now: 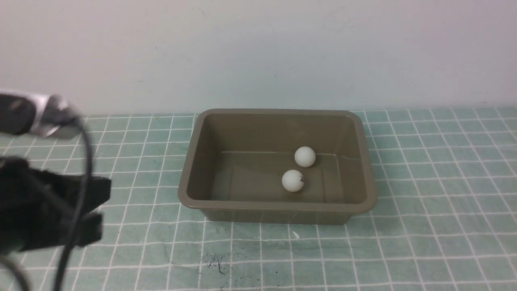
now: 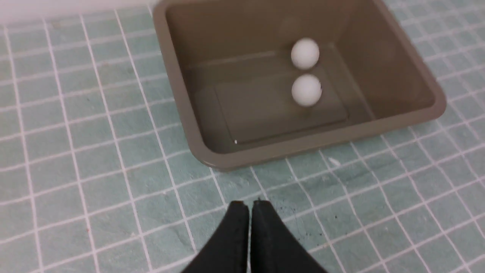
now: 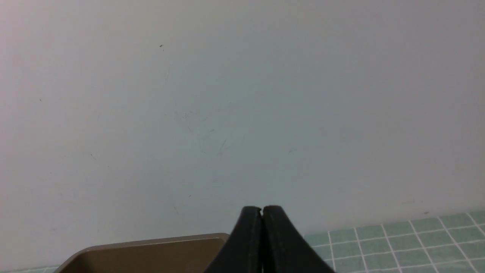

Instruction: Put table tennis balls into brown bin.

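Note:
Both white table tennis balls lie inside the brown bin (image 1: 190,169), close together on its floor right of centre: the plain ball (image 1: 305,157) farther back, the ball with a dark mark (image 1: 293,180) nearer. In the left wrist view the bin (image 2: 178,83) holds the two balls (image 2: 305,53) (image 2: 306,89). My left gripper (image 2: 249,206) is shut and empty, over the mat in front of the bin; in the front view its black body (image 1: 48,206) fills the left edge. My right gripper (image 3: 262,210) is shut and empty, facing the wall, with a corner of the bin (image 3: 151,254) below it.
A green mat with a white grid (image 1: 424,226) covers the table. A pale wall (image 1: 258,52) rises just behind the bin. Small dark scuffs (image 1: 218,262) mark the mat in front of the bin. A black cable (image 1: 83,169) hangs off the left arm.

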### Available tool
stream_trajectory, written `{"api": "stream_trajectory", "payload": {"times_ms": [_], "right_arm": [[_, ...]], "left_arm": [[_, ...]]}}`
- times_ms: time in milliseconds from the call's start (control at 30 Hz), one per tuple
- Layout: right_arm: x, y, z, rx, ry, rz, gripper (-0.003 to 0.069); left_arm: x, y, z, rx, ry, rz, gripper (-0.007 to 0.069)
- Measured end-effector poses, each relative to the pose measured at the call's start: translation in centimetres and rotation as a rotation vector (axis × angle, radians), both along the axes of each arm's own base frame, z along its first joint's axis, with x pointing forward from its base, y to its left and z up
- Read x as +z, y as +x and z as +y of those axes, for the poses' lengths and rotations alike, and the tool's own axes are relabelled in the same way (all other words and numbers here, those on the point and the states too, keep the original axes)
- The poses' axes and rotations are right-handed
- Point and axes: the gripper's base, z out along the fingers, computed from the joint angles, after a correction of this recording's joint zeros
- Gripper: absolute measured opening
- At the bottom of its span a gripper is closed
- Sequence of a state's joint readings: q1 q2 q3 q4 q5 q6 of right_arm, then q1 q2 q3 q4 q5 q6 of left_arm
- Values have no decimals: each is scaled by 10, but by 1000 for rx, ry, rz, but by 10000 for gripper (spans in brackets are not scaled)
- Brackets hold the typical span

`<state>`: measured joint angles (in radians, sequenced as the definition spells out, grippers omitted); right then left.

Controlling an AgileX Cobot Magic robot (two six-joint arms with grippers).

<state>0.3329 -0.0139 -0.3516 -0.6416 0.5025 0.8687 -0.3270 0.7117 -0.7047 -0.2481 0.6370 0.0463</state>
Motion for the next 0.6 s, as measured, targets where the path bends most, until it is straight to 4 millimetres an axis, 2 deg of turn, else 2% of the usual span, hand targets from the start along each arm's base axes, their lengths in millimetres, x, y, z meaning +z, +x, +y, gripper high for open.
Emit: {"api": "stream_trajectory", "payload": {"times_ms": [167,300,433,600], "right_arm": [[0,0,0,-3,-8,-5,-10],[0,0,0,-3,-8,-6,-10],[0,0,0,-3,-7,-6,-10],[0,0,0,-3,-7,-6,-10]], "left_arm": [[-9,-34,13,24,-62,-164,-5],[-10,-50,19,24,-85,-224,-5],[-7,-59,21,22,-100,-260,-5],[-7,-59,22,17,-72,-276,-5]]}}
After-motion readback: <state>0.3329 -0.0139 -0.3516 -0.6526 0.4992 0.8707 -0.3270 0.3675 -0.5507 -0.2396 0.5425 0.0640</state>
